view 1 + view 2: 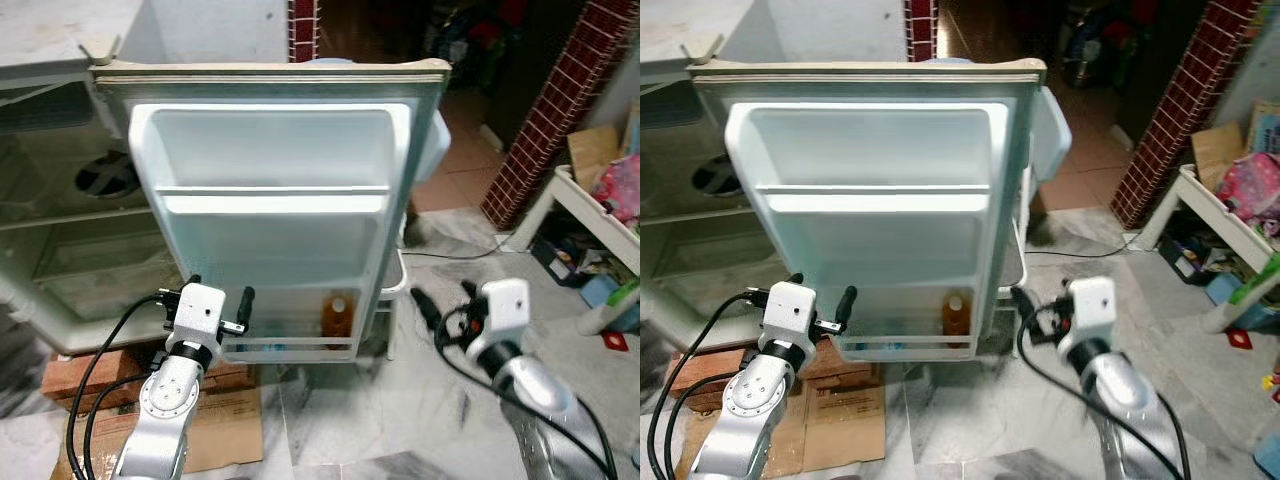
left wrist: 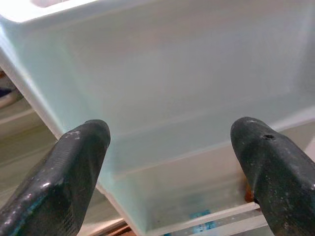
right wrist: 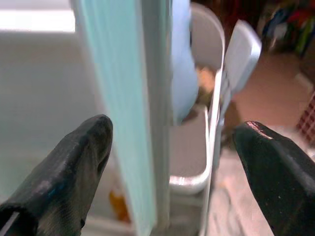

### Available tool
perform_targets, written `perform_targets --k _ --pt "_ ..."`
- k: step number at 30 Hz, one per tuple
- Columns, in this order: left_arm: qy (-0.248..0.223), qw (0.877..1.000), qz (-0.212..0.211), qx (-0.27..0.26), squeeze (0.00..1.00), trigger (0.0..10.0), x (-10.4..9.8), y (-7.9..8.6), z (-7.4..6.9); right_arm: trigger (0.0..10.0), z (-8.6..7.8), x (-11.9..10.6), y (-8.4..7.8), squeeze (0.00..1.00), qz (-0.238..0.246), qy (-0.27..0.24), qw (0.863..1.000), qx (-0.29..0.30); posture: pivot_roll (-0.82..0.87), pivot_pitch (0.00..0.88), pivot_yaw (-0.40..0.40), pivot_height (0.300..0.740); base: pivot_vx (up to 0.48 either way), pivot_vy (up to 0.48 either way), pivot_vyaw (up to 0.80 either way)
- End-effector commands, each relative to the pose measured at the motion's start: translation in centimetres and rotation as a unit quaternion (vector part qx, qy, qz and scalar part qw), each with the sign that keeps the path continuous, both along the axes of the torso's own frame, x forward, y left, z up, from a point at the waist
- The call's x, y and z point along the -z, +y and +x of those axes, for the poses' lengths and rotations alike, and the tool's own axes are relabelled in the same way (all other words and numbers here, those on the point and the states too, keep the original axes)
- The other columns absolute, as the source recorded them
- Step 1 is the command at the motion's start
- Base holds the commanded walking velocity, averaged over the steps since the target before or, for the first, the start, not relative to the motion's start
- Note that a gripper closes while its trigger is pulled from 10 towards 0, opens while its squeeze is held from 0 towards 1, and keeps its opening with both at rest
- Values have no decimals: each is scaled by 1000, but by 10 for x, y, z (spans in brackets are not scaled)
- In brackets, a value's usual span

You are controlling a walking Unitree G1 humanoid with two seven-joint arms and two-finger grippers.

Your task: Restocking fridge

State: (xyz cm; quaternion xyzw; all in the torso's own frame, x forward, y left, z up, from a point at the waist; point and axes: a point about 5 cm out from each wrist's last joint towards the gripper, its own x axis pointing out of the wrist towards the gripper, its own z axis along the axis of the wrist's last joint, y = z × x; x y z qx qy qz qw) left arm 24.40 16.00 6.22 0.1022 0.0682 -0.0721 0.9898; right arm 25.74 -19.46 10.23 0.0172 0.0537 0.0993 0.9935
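Before the robot, in the head views, a small fridge (image 1: 60, 200) was seen standing with its door (image 1: 275, 210) swung wide, the inner liner facing the camera. The upper door shelves were seen bare; in the lowest door shelf (image 1: 290, 345) one amber bottle (image 1: 338, 316) was stood upright toward the right end, with something bluish low at its left that could not be made out. The left gripper (image 1: 221, 307) was held just in front of that bottom shelf's left end, its jaws spread and nothing between them. The right gripper (image 1: 445, 305) was raised beside the door's outer edge, apart from it, jaws likewise spread and empty. Flattened cardboard (image 1: 225, 435) lay on the marble floor (image 1: 400, 420) under the fridge front. In the left wrist view, the door liner was looked at between the parted fingers (image 2: 74, 167), the shelf rail and an orange glimpse of the bottle being caught low down. In the right wrist view, the door's edge was seen between the open fingers (image 3: 78, 162), with a white chair (image 3: 216, 108) behind. The restocking was judged unfinished: a few items shelved, and nothing held for loading.
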Motion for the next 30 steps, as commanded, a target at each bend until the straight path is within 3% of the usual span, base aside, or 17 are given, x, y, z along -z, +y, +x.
perform_targets --k 1,8,12,20,30 --pt "3 1000 3 -7 0 10000 1 3 1 10000 4 -2 -1 0 8 -6 1000 10 -44 0 12 740 0 -281 0" --pt "1 1000 5 -9 0 10000 1 2 4 10000 23 -25 4 0 15 -57 998 25 -46 0 16 740 0 -296 0" --pt "0 1000 5 -9 0 10000 0 1 6 10000 32 -35 8 0 25 -77 996 33 -45 0 18 740 0 -325 591" --pt "-1 1000 6 -13 0 10000 0 1 7 10000 40 -41 17 0 34 -89 995 26 -43 0 17 740 0 -342 667" --pt "0 1000 10 -16 0 10000 0 1 9 10000 48 -47 16 0 25 -100 994 27 -43 0 18 740 0 -240 631"
